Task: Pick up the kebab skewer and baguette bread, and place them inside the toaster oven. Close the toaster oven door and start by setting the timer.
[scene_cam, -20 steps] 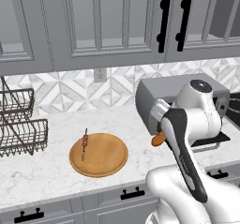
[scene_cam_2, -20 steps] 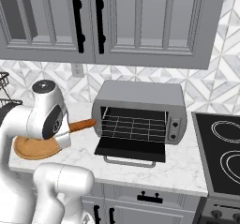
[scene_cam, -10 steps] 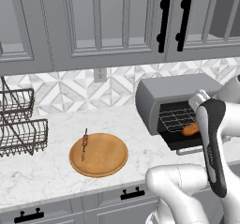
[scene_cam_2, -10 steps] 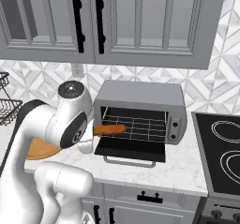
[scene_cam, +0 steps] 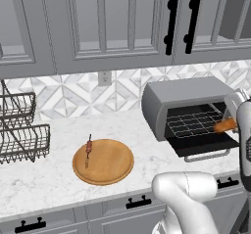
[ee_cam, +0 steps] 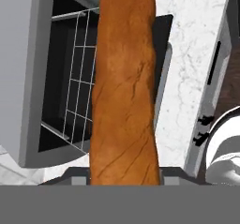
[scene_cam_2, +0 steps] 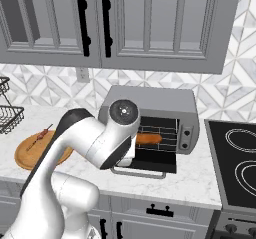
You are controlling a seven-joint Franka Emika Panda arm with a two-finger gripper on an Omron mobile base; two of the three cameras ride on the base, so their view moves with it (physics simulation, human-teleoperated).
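My gripper (ee_cam: 124, 174) is shut on the baguette bread (ee_cam: 124, 87), an orange-brown loaf that juts out lengthwise from the jaws. The loaf (scene_cam_2: 149, 138) hangs at the mouth of the toaster oven (scene_cam_2: 150, 99), just above the wire rack (ee_cam: 77, 92). The toaster oven door (scene_cam: 206, 147) lies folded down flat in front. From the left base view the baguette (scene_cam: 225, 125) shows at the oven's right side. The kebab skewer (scene_cam: 88, 148) rests on a round wooden board (scene_cam: 110, 167) to the left, well apart from the gripper.
A wire dish rack (scene_cam: 19, 130) stands at the far left of the counter. A stove top (scene_cam_2: 235, 158) lies right of the oven. The oven's knob panel (scene_cam_2: 186, 138) faces forward. Wall cabinets hang above.
The arm has swung right with the baguette, from beside the wooden board to the open oven's mouth. The skewer and board have stayed put.
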